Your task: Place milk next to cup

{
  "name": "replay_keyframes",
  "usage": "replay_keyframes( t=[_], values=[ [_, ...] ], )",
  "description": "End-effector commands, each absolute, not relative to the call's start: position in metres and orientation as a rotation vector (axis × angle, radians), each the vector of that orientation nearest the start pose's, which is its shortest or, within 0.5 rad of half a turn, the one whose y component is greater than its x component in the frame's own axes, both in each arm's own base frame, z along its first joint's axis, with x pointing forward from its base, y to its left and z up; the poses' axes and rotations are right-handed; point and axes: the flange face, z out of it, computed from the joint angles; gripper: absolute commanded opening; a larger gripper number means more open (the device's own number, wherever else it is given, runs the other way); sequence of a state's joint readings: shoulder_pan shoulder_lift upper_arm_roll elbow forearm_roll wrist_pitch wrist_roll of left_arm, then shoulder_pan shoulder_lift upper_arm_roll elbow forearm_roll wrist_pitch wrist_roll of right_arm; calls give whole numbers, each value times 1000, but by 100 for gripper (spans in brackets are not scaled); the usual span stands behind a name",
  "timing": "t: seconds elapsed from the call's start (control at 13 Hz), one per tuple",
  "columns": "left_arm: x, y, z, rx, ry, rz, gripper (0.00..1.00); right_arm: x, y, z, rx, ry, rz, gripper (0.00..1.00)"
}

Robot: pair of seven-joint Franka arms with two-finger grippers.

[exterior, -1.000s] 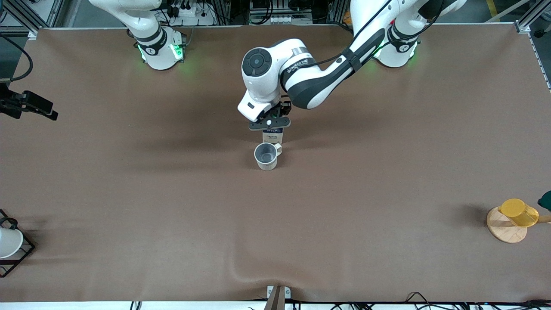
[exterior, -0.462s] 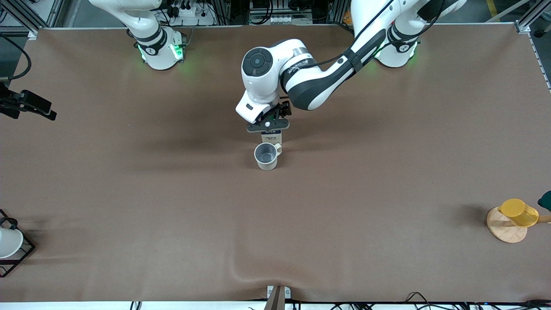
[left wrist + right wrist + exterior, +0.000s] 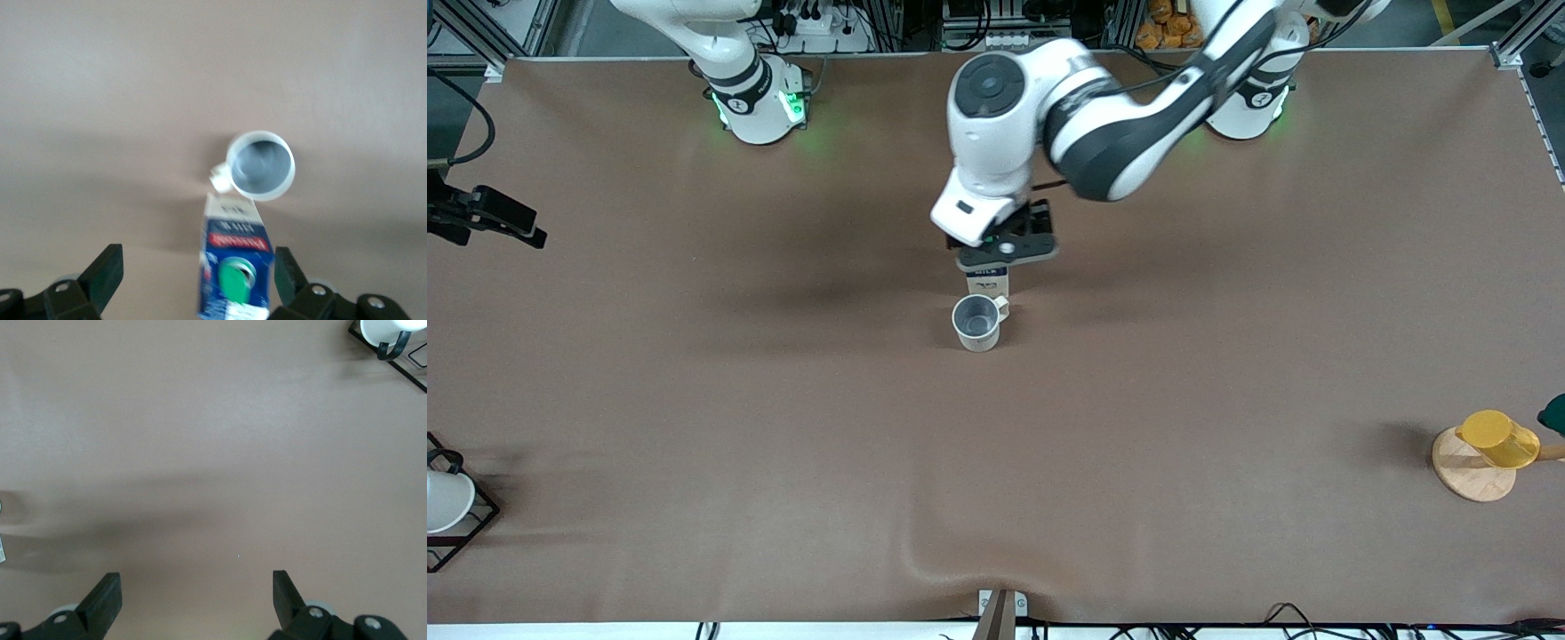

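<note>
Left wrist view: left pincer [image 3: 193,280] spread above upright milk [image 3: 233,267].

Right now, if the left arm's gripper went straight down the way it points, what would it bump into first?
Probably the small dark-blue milk carton with the green cap, upright directly beneath the open left gripper, beside the cream-white mug.

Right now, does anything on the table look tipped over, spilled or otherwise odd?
Nothing stands out. The milk stands upright beside the cup, just farther from the front camera, with no spill visible. The left gripper hangs open over the milk, and the right gripper waits open above bare table.
</note>
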State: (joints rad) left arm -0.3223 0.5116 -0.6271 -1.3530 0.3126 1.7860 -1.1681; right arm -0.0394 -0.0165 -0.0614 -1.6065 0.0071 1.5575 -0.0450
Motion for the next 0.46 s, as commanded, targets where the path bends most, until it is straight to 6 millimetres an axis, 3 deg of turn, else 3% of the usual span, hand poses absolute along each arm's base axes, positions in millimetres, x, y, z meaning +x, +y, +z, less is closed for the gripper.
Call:
replay_keyframes(
  t=[0.0, 0.15, 0.38],
  values=[
    [527, -396, 545, -3115, -478, -128, 100, 546, -52, 620, -3123, 103, 46, 100],
    [563, -312, 572, -3118, -404, -114, 100, 546, -55, 621, -3124, 122, 44, 100],
    [592, -206, 595, -3091, -251, -110, 100, 546, -62, 629, -3127, 120, 18, 100]
  ],
)
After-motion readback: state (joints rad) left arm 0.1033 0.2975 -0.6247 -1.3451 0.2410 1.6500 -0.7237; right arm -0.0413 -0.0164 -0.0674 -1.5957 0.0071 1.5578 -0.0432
